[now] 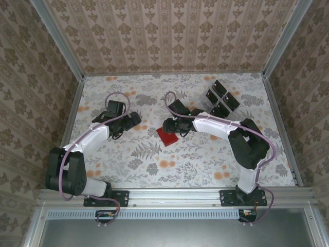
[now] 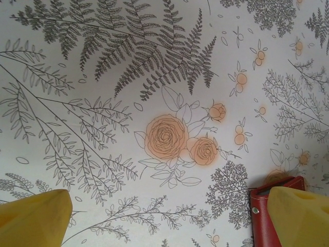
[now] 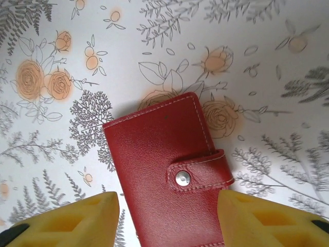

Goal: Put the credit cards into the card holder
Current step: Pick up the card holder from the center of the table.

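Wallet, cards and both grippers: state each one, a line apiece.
wallet: closed, strap snapped shut, flat on the table.
cards: outside the wallet, clustered at the table's far right.
left gripper: open, empty.
right gripper: open, one finger on each side of the wallet.

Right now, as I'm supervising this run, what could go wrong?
The card holder is snapped shut by its strap, so the credit cards cannot go in yet. It lies flat under the open right gripper; closing may slide it. The left gripper is off to its left, clear of it.
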